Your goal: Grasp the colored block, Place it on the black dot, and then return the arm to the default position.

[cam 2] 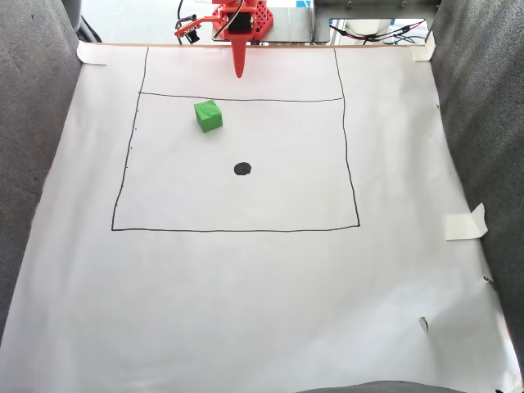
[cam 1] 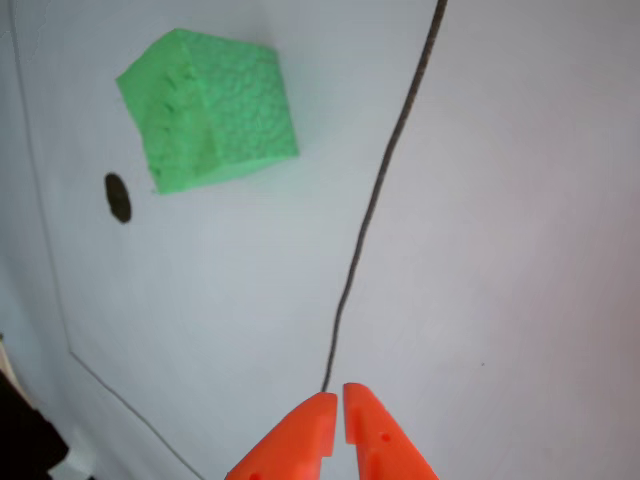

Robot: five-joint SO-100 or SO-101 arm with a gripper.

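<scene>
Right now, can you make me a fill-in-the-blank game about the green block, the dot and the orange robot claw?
1. The block on the white paper is colored ____.
2. The black dot has ____ sitting on it.
3. In the fixed view, the block lies closer to the claw than the ____ does.
4. The claw's two orange fingers are holding ____.

Missing words: green; nothing; dot; nothing
</scene>
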